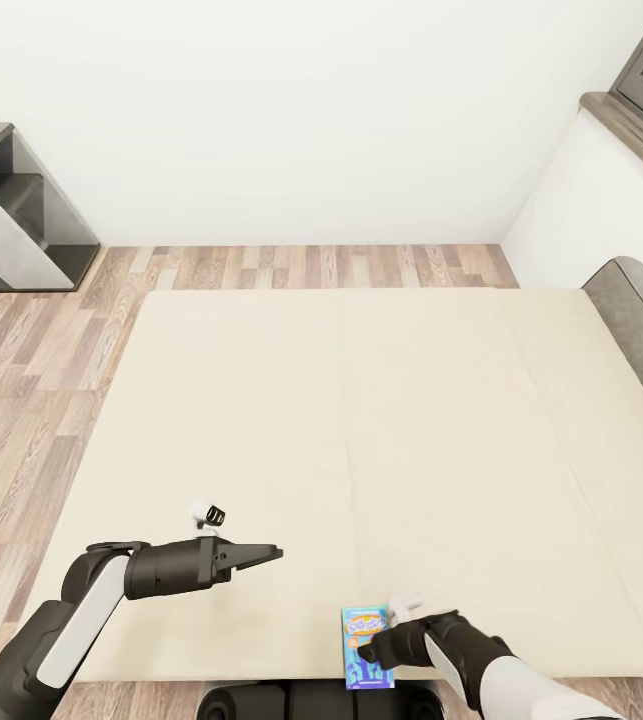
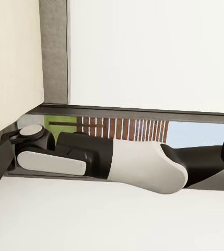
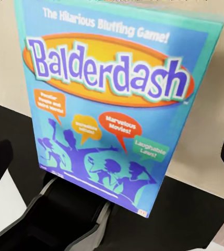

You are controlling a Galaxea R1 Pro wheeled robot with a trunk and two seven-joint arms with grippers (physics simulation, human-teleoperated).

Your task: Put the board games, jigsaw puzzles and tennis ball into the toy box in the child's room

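The blue game box [image 1: 367, 648], flat and glossy, lies at the bed's [image 1: 361, 420] near edge. The right tool [image 1: 373, 652] sits over it, fingers spread either side in the right wrist view [image 3: 117, 110]. The left tool [image 1: 266, 553] points level across the mattress; it is spread too. Plain beige mattress lies open beyond.

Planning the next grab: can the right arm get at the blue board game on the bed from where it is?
Probably yes. The right gripper hovers right over the blue board game at the near edge of the bed, its fingers spread either side, nothing between them.
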